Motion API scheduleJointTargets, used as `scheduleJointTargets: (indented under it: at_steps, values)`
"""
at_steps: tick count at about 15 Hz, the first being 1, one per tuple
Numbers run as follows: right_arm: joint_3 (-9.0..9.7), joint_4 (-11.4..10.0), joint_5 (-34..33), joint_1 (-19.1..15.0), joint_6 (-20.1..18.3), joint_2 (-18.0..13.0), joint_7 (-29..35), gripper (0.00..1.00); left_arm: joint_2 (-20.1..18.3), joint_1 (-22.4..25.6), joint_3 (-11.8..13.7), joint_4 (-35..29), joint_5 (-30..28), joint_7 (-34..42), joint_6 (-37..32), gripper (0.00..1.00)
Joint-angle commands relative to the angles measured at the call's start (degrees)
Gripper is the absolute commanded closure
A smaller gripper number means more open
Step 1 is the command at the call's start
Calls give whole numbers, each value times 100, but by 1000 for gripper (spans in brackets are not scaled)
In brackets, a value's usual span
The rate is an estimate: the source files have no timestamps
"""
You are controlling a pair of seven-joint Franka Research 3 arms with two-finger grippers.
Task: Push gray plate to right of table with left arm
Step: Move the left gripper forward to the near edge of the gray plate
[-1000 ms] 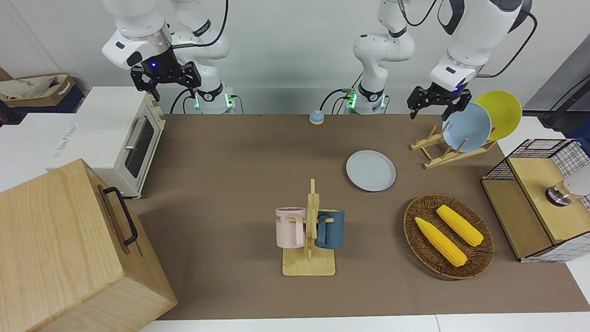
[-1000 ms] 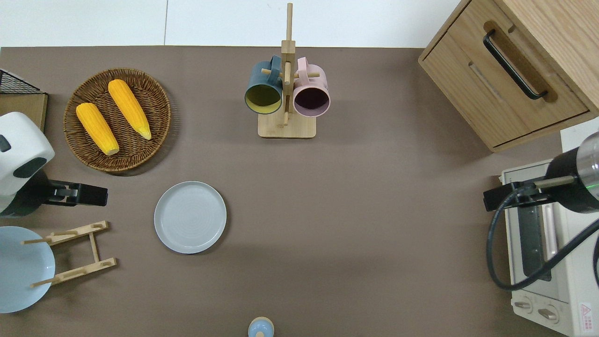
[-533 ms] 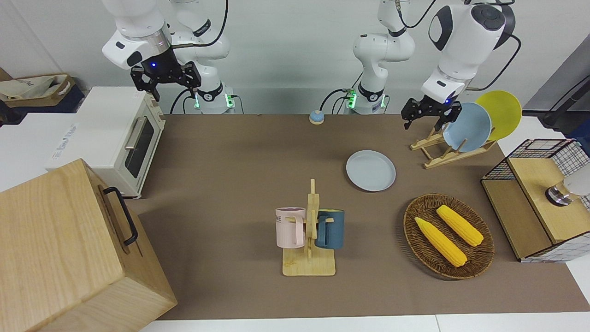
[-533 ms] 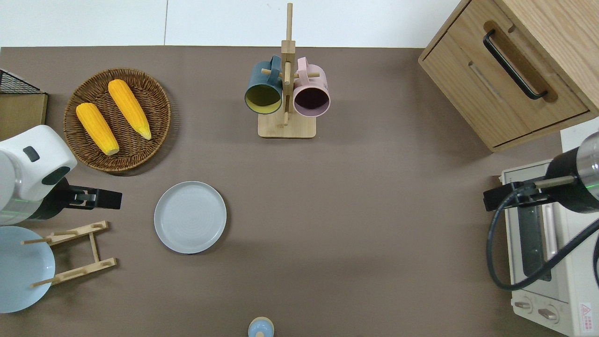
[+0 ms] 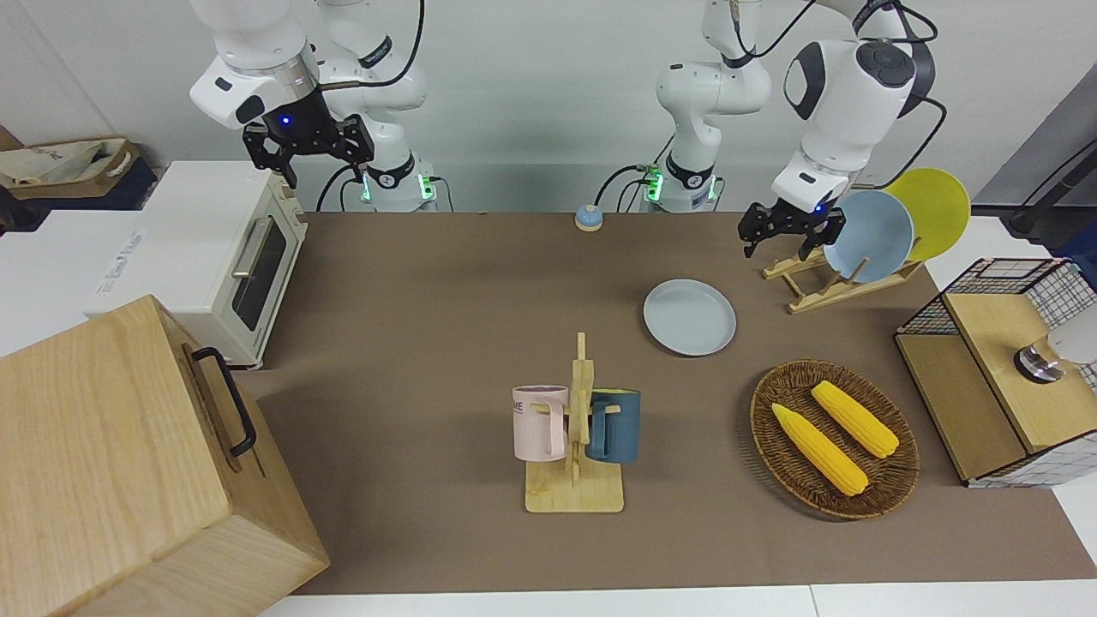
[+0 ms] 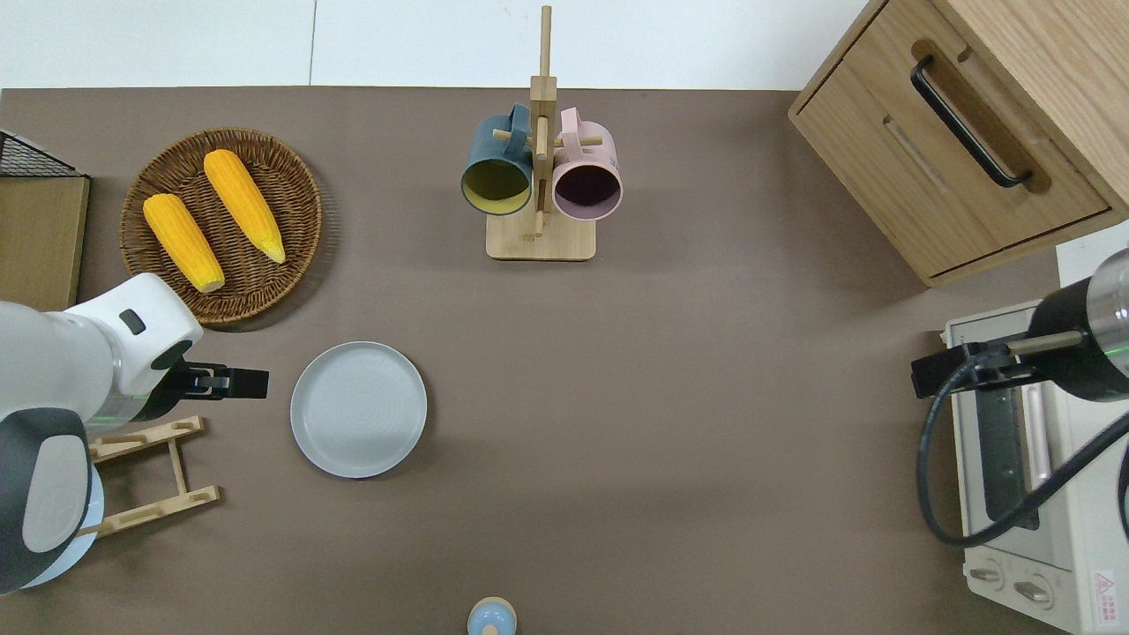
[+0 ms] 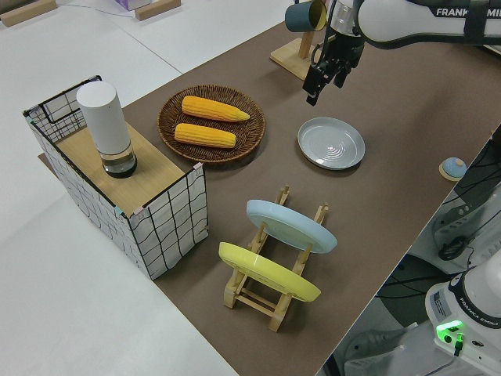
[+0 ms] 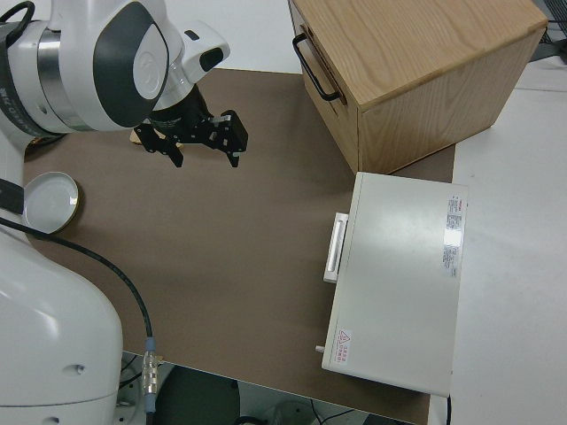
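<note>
We read "FRANKA" on our left arm (image 7: 423, 16); its empty, spread left hand (image 6: 236, 383) hangs up in the air just beside the gray plate (image 6: 358, 409); our right arm is parked.

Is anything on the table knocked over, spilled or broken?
Nothing stands out. The gray plate lies flat on the table, both mugs hang on their stand, two corn cobs sit in the basket, and the blue plate and yellow plate lean in the rack.
</note>
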Motion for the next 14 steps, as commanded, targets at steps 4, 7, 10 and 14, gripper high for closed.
scheduleJointTargets:
  at_steps: [4, 7, 10, 14]
  values:
    - [92, 53, 25, -107, -89, -14, 75, 17, -174, 3, 41, -1028, -60, 55, 1036, 7]
    - [92, 53, 25, -115, -89, -14, 66, 17, -104, 12, 58, -1538, -60, 55, 1791, 7]
    - [92, 53, 25, -107, -89, -14, 75, 17, 37, 12, 76, -1662, -60, 55, 2021, 7]
    - [92, 53, 25, -115, -89, -14, 75, 17, 213, 12, 76, -2058, -60, 55, 2742, 7]
